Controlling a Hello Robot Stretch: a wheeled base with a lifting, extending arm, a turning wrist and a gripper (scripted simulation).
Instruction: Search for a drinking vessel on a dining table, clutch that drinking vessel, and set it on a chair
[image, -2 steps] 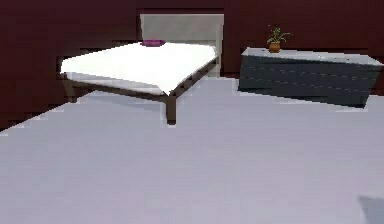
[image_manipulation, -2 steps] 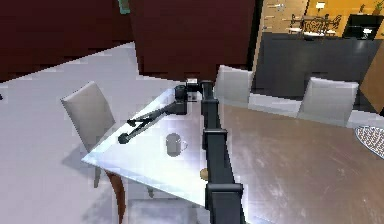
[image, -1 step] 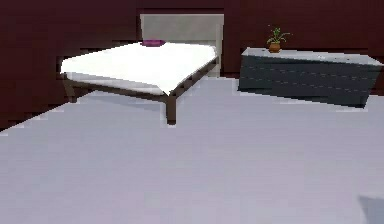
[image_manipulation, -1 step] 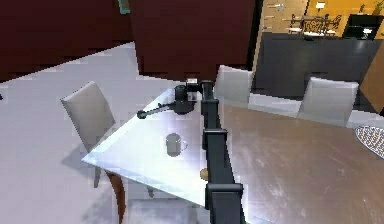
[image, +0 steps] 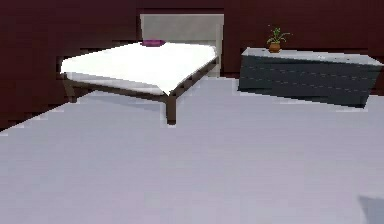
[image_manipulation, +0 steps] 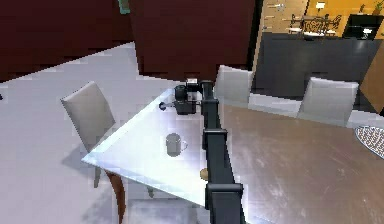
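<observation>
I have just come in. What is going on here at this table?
A robot reaches its arm out over a dining table. The tool at the arm's end is near the table's far edge; I cannot tell whether it holds anything. A small cup stands on the table, left of the arm in the arm side view. A chair stands at the table's left end. Ahead of the robot are a bed and a dresser.

A grey cup (image_manipulation: 174, 143) stands on the pale top of the dining table (image_manipulation: 130, 150), with a round woven mat (image_manipulation: 372, 138) at the table's right end. In the forward view, a purple cushion (image: 152, 43) lies on the white bed (image: 130, 65) and a potted plant (image: 275, 40) stands on the grey dresser (image: 310, 75).
</observation>
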